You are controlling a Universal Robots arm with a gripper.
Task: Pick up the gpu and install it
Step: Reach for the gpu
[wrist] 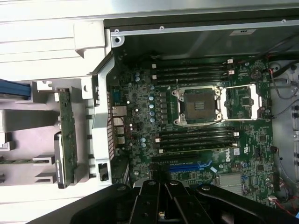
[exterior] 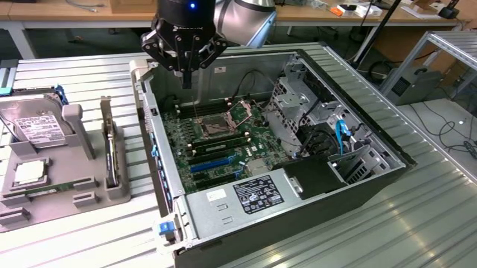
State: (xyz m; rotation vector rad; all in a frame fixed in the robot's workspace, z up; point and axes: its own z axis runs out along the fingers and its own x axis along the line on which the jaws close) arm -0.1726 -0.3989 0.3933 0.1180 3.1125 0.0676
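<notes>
On the bench (exterior: 417, 223) there is one open computer case (exterior: 335, 209). Inside it I count one motherboard (exterior: 253, 148), one processor socket (exterior: 214, 125), two banks of memory slots (wrist: 191, 70), one power supply (exterior: 253, 195) and one blue cable (exterior: 341, 137). One grey holder (exterior: 75, 184) carries one hard drive (exterior: 30, 125), one gpu (exterior: 110, 153) and one square chip (exterior: 28, 172). There is one tool (exterior: 186, 85).

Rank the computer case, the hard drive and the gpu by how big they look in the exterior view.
1. computer case, by far the largest.
2. hard drive.
3. gpu: it stands on edge in the gray holder and shows as a long thin strip, so it covers the least area.
</notes>
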